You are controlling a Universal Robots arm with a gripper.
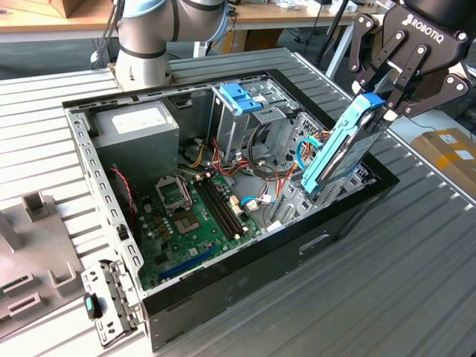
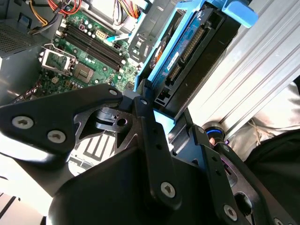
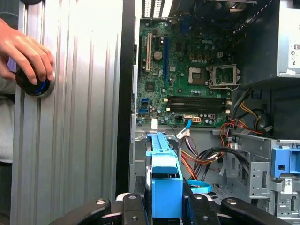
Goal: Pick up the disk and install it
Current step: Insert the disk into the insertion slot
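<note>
Gripper (image 1: 379,103) is pinched on the top end of the disk (image 1: 341,149), jaws closed to the disk's thickness; disk hangs tilted over the PC case (image 1: 245,277), low end pointing into the case by its black side wall; mobo (image 1: 190,216) lies flat on the case floor; a hand (image 3: 26,51) rests outside the case.

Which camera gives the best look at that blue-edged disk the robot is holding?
The exterior view: the whole disk shows, tilted, gripped at its top by the hand above the open case. The second wrist view has the disk close up, connectors showing; the first wrist view has the disk edge-on, blue frame foremost.
</note>
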